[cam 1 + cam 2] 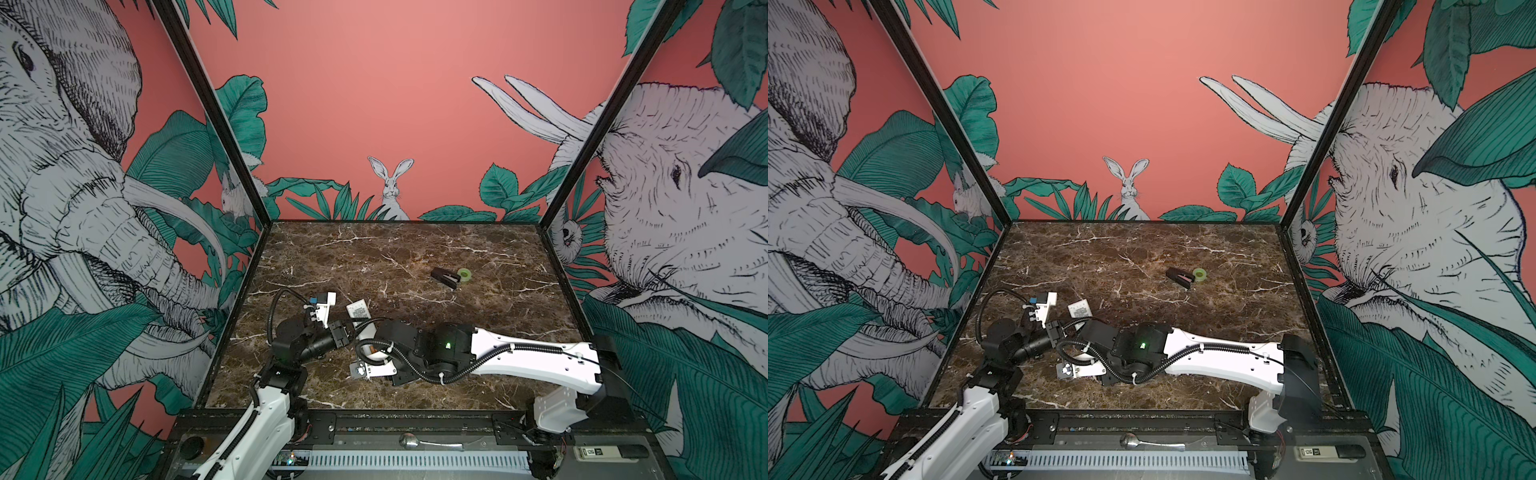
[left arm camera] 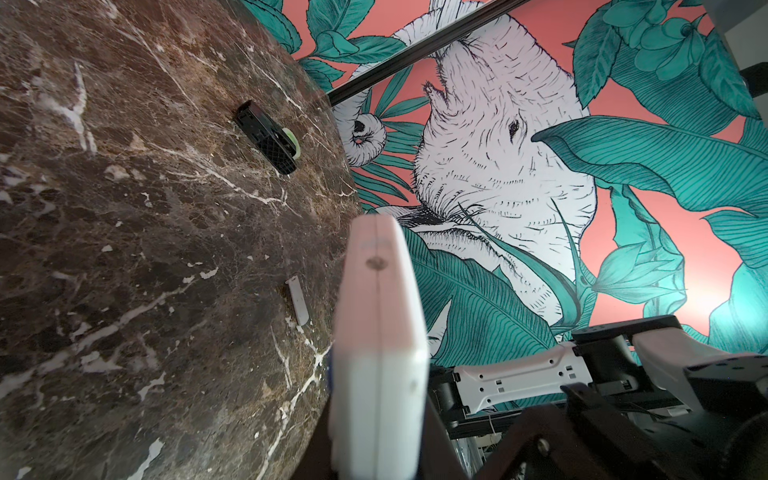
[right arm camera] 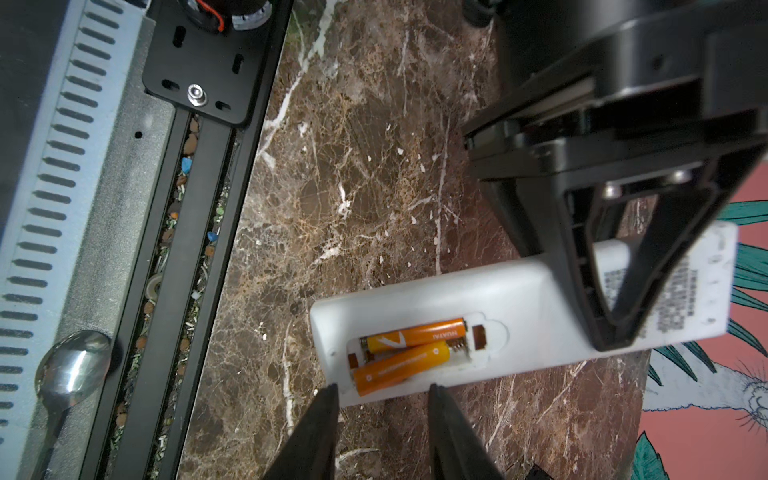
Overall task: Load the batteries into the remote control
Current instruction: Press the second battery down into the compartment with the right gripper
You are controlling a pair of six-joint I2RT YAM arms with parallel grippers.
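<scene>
At about 8 o'clock on the table (image 1: 415, 249), the remote (image 3: 519, 299) is held back-up off the marble. The left gripper (image 3: 613, 332) is clamped across its middle, next to the printed label. In both top views the label end (image 1: 357, 309) (image 1: 1079, 309) shows, pointing toward 11 o'clock, and the arms hide much of the rest.

The battery bay is uncovered. One battery (image 3: 415, 334) lies straight in its slot. The other battery (image 3: 401, 368) sits askew, with one end by the springs and the other riding up toward the remote's edge.

The right gripper (image 3: 383, 392) hangs just beside that edge, its fingers (image 3: 328, 415) partly apart and holding nothing. The tips flank the askew battery; whether they touch the remote cannot be told.

In the left wrist view the remote (image 2: 378, 353) appears edge-on, and a small white strip (image 2: 298, 305) lies flat on the marble just beside it.

At about 2 o'clock a black block (image 1: 445, 277) lies touching a green roll (image 1: 464, 274), well apart from the arms. At 6 o'clock, off the marble, a spoon (image 1: 409, 441) rests on the frame.
</scene>
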